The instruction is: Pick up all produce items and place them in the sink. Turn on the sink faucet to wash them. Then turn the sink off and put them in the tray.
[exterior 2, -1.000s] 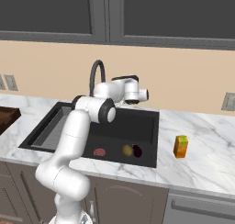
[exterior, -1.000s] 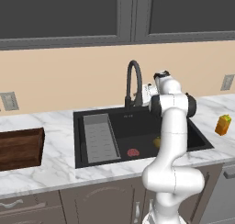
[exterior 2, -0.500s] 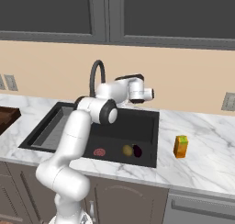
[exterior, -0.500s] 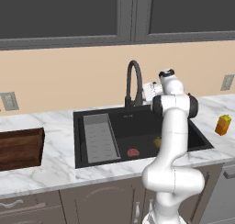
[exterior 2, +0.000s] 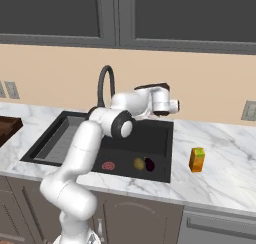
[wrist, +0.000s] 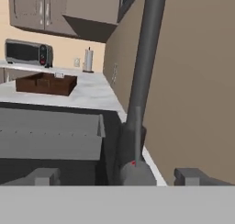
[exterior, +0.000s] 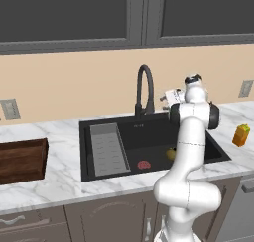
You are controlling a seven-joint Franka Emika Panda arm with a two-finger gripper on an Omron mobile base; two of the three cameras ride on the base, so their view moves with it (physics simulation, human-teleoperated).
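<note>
The olive-yellow produce item and the dark purple one lie side by side on the floor of the black sink, near its front right corner. In the left base view the olive piece shows beside my arm. My gripper hovers over the back of the sink, just right of the black gooseneck faucet. In the hand view the gripper is open, its tips on either side of the faucet's base, holding nothing. The brown tray sits on the counter left of the sink.
A flat red disc lies in the sink. A grey ribbed rack fills the sink's left side. An orange block stands on the right counter. A microwave is far off beyond the tray.
The jaws have opened wide. The hand has drawn slightly to the right, away from the faucet. The produce has not moved.
</note>
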